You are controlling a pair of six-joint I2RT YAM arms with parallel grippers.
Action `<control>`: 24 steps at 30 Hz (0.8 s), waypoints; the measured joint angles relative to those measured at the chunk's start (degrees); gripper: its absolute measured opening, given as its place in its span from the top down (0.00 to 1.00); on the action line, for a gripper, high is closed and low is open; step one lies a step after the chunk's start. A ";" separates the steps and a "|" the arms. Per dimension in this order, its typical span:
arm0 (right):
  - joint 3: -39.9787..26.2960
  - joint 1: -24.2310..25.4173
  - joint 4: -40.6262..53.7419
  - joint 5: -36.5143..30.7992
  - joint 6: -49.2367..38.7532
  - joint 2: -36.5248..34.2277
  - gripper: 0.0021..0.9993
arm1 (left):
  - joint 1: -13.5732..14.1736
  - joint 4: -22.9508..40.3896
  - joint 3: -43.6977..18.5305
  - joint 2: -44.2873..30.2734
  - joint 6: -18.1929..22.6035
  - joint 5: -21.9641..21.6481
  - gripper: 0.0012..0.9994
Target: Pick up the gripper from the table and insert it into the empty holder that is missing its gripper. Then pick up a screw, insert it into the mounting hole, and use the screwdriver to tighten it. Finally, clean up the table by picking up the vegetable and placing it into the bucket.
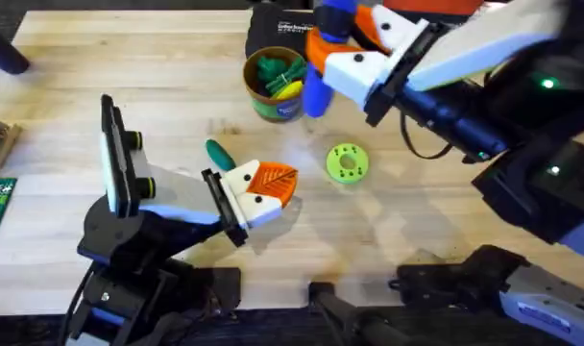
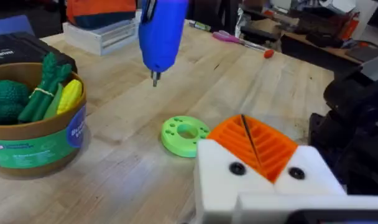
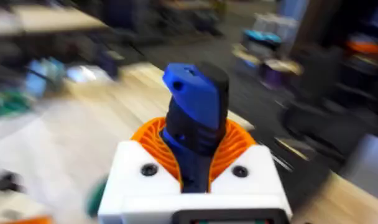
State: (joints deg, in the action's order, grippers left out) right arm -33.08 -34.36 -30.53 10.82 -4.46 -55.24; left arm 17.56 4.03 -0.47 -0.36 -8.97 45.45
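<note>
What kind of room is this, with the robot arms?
Probably a robotics lab or workshop: a wooden workbench, a blue screwdriver held in the right hand, and cluttered tables with tools behind.

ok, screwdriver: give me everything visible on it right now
The screwdriver is a blue, pen-shaped tool of smooth plastic look, with a thin metal bit at its lower end. It hangs roughly upright, bit down, in the air above the wooden table, touching nothing below. The right gripper is shut on its body, orange ribbed pads on both sides; a darker band shows at the grip. In the overhead view it sits beside the bucket, and behind the green ring.
</note>
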 joint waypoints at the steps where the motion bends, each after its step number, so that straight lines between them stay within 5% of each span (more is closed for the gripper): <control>1: 0.00 1.58 2.82 -1.86 -2.38 0.00 0.85 | 0.00 0.00 0.00 0.00 0.00 0.00 1.00; 8: 0.00 12.29 19.05 -16.76 -29.26 -2.85 0.85 | 0.00 0.00 0.00 0.00 0.00 0.00 1.00; 15: 0.00 18.86 22.69 -26.83 -57.04 -12.71 0.85 | 0.00 0.00 0.00 0.00 0.00 0.00 1.00; 24: 0.00 19.55 23.96 -28.58 -69.88 -24.03 0.85 | 0.00 -0.01 0.00 0.00 0.00 0.00 1.00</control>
State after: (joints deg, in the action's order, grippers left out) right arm -33.08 -14.81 -6.57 -17.76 -74.34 -79.27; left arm 17.56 4.02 -0.47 -0.36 -8.97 45.45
